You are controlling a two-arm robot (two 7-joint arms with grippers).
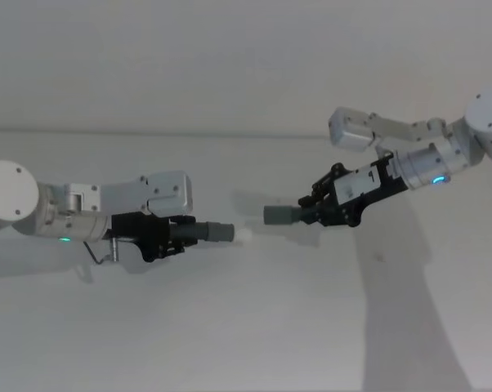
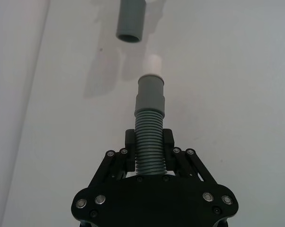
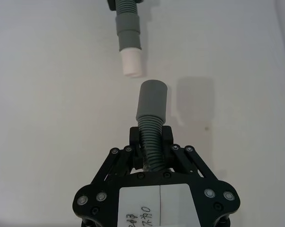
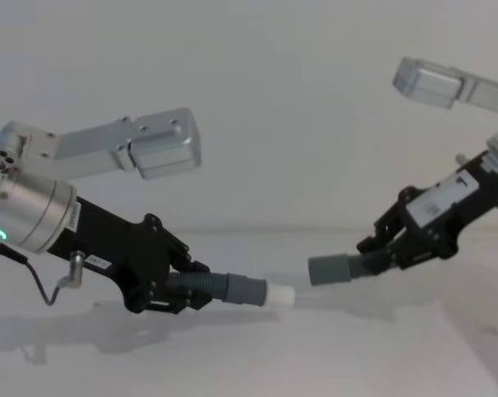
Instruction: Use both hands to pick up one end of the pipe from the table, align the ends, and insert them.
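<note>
Grey corrugated hose with a smooth cuff and a short white tip (image 4: 280, 294) is sticking out of my left gripper (image 1: 174, 234), whose black fingers are pinching its ribbed part, and it is pointing across the white table (image 1: 246, 327) toward the plain grey open cuff (image 1: 280, 215) of the other hose piece, which my right gripper (image 1: 318, 211) is clamping by the ribs. Both pieces are hanging above the table, tip and mouth near but apart. Their long axes are nearly facing yet offset, the cuff sitting slightly higher, so I judge alignment comes before pushing in.
</note>
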